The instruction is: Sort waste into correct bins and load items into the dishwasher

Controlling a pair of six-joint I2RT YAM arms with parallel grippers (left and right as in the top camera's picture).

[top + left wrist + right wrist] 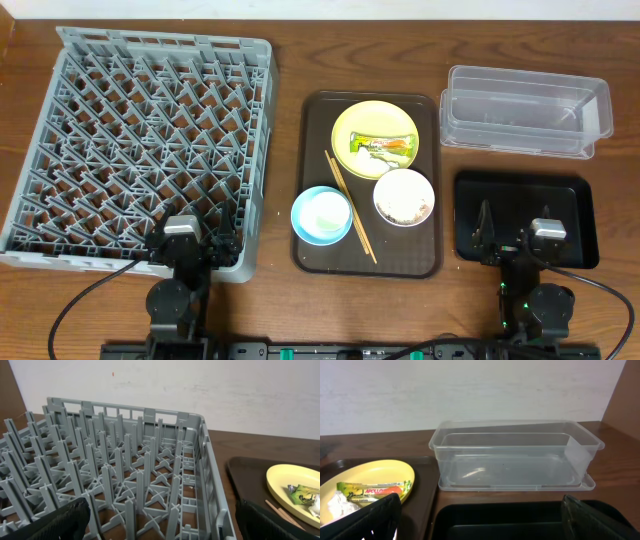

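The word "APOLLO" is being shown in red on the green-and-white snack wrapper (375, 491); its smaller print is too fine to be read. The wrapper is being carried by the yellow plate (350, 125), with the crumpled tissue (385, 165) lying against its near edge.

Everything is being supported by a dark wooden table (290, 60), which is being backed by a plain whitish wall (470, 390). The plate is sitting at the far end of the brown tray (420, 262). Nearer on that tray, the blue bowl (321, 215) is standing left of the white bowl (404, 197), in which the beige food scraps (412, 206) are lying. The chopsticks (350, 205) are lying slantwise between the two bowls. The grey dish rack (140, 140) is filling the left side. On the right, the clear tub (525, 110) is standing far and the black tray (570, 200) near.

The left gripper (165, 522) is being held over the rack's near right corner, its jaws spread wide, with nothing being gripped. The right gripper (480, 517) is being held over the black tray, equally wide, with nothing between its jaws.
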